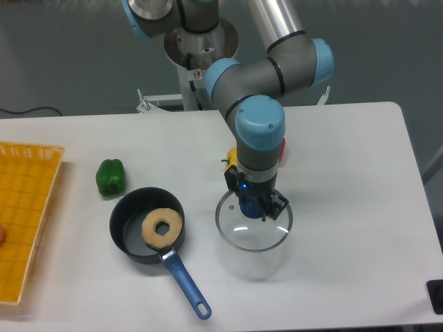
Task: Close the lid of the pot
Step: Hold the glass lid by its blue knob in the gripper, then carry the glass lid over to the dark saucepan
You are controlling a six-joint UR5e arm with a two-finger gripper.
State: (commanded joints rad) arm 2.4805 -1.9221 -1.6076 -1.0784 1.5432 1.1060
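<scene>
The dark grey pot [128, 232] sits left of centre on the white table, its blue handle [183, 282] pointing to the front right. A pale ring-shaped piece [162, 226] lies inside it. The clear glass lid [253, 232] with a metal rim hangs level to the right of the pot, a little above the table, with its faint shadow in front of it. My gripper [255, 211] points straight down over the lid's centre and is shut on the lid's knob, which shows between the fingers.
A green pepper [111, 177] lies behind the pot on the left. A yellow basket [24, 214] fills the left edge. A yellow object [232, 159] and a red object [282, 148] sit partly hidden behind my arm. A dark item [436, 295] is at the front right corner.
</scene>
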